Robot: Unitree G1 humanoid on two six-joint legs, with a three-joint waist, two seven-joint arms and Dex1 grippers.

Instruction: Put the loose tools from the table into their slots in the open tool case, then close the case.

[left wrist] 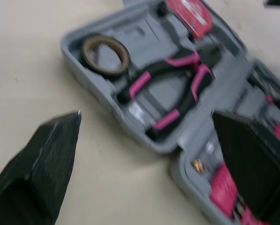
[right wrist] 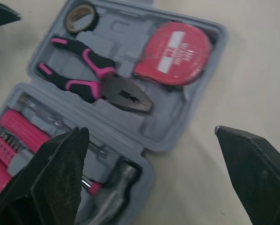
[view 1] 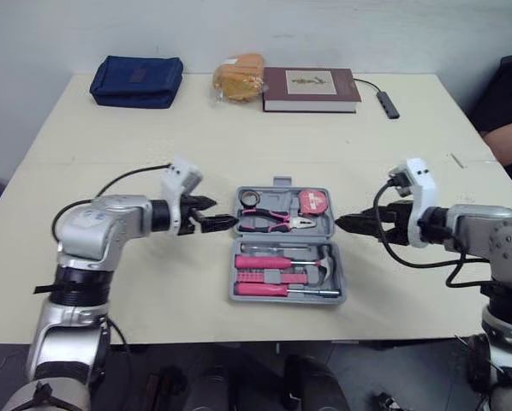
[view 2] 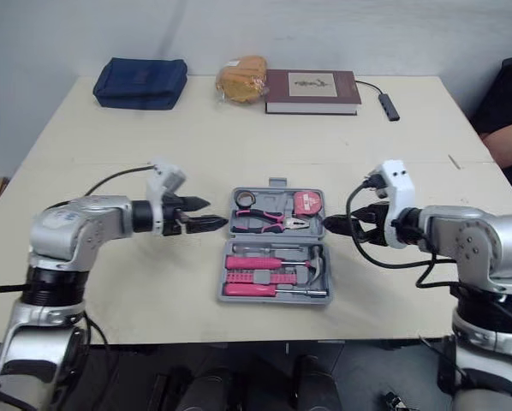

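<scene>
the open tool case (view 1: 234,291) lies mid-table (view 1: 153,154), with hammer (view 1: 324,261), pliers (view 1: 273,222) and tape measure (view 1: 312,202) seemingly all slotted. left gripper (view 1: 223,219) and right gripper (view 1: 345,224) flank it, fingers spread wide and empty. the shell is likely stiff, light plastic; fold the far half by its rim.

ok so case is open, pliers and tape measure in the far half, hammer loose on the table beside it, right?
No. The hammer lies in the near half of the case, not on the table; see the left eye view. Pliers and tape measure are in the far half, case open.
</scene>
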